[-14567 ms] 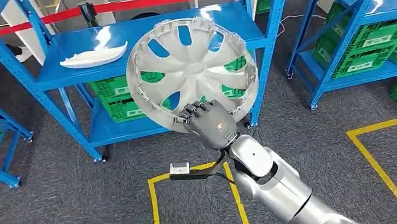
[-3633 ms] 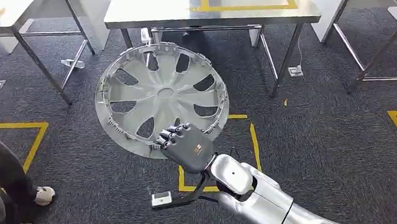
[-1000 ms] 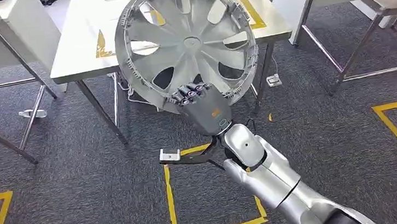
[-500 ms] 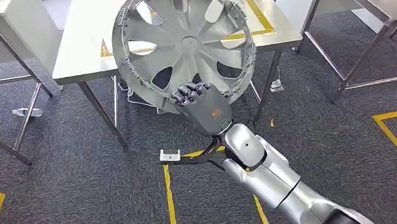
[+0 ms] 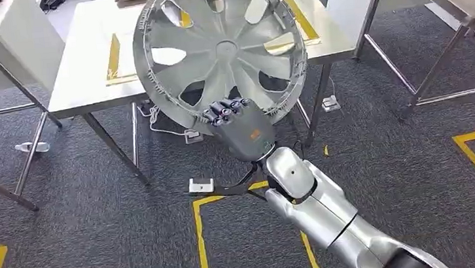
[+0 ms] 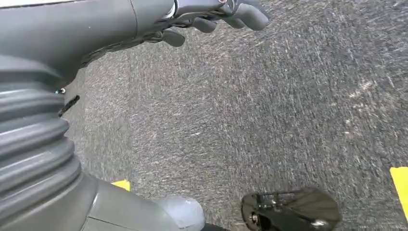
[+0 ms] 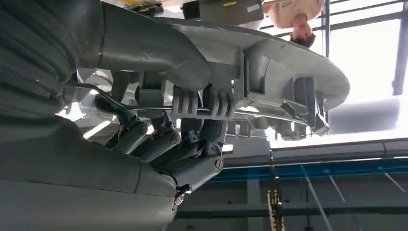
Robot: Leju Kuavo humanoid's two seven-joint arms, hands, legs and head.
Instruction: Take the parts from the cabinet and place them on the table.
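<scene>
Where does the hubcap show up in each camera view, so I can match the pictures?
Head view: the hubcap stands upper centre, in front of the steel table, its lower rim gripped by the right hand.
Right wrist view: its rim runs across the upper half, above the fingers.
Left wrist view: not in it; carpet and the left hand.
Shared landmark: the right hand on the rim.

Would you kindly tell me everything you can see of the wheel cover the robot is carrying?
The wheel cover is a round, silver-grey disc, plastic by its look, with curved spokes, oval openings and a small central hub. Clips and ribs line its rim. It is held up nearly upright, facing the head camera, in front of the steel table with yellow tape lines. The right hand grips its lower rim; nothing else touches it. In the right wrist view its rim clips show edge-on.
</scene>
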